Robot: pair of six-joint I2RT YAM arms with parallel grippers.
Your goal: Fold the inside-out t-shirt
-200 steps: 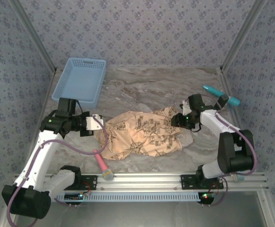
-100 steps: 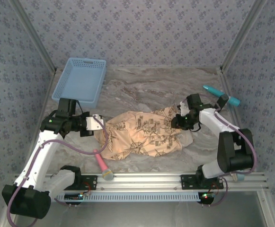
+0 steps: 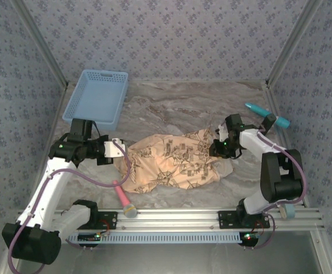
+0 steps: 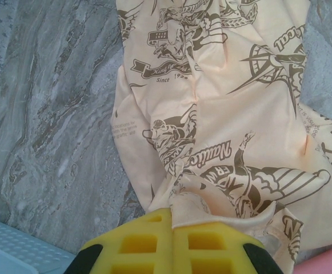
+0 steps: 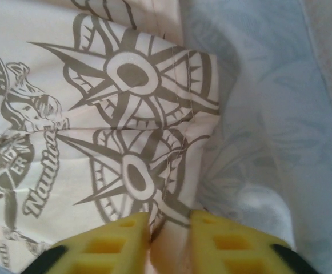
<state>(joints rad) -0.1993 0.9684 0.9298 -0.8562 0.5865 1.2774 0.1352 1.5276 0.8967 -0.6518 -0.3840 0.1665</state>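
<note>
The inside-out t-shirt (image 3: pixel 171 162) lies crumpled in the middle of the marble table, peach-tan with dark brown compass and winged prints. My left gripper (image 3: pixel 122 149) is at its left end. In the left wrist view, the yellow pads of this gripper (image 4: pixel 172 220) are shut on a pale folded edge of the t-shirt (image 4: pixel 223 114). My right gripper (image 3: pixel 214 147) sits at the shirt's right end. Its pads (image 5: pixel 170 225) pinch a bunched fold of the t-shirt (image 5: pixel 97 114) just below two compass prints. A paler patch of cloth (image 5: pixel 268 114) lies to the right.
A blue plastic basket (image 3: pixel 97 97) stands at the back left. A pink-handled tool (image 3: pixel 123 200) lies near the front rail (image 3: pixel 171 216), just below the shirt's left end. A teal object (image 3: pixel 267 114) rests at the right wall.
The right gripper's jaws have narrowed onto the shirt's right end, and the arm has drawn in slightly. The left arm and the shirt have stayed put.
</note>
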